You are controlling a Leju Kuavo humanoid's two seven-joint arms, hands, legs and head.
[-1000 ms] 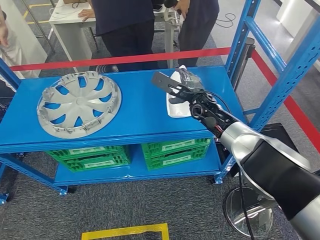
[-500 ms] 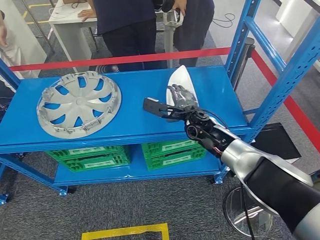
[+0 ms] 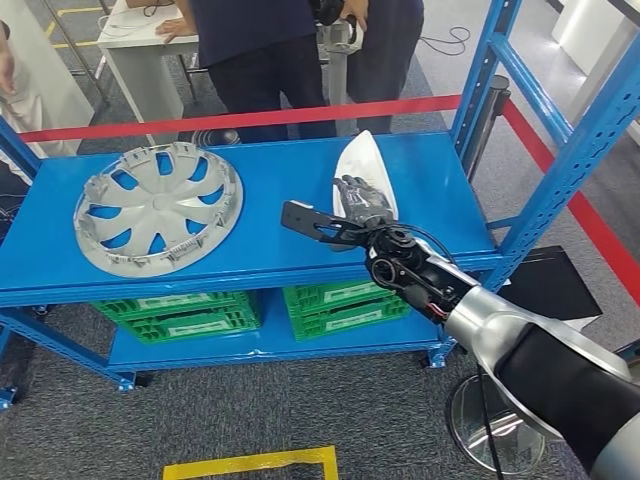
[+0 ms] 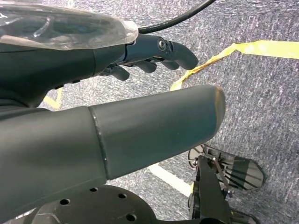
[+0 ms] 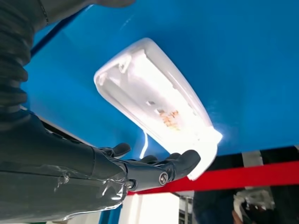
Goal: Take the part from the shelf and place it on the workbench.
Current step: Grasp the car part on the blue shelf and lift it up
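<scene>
Part [image 3: 355, 160] lies just beyond the right hand [image 3: 362, 205], long axis running away from the robot; fingers spread, holding nothing

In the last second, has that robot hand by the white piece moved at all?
Yes. The right hand has drawn back a little toward the front edge of the blue shelf, nearer the robot, by the near end of the white part.

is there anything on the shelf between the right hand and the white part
Nothing visible does. The right hand is already at the white part on the blue shelf, fingers above it. The hubcap lies well off to the side, apart from both.
</scene>
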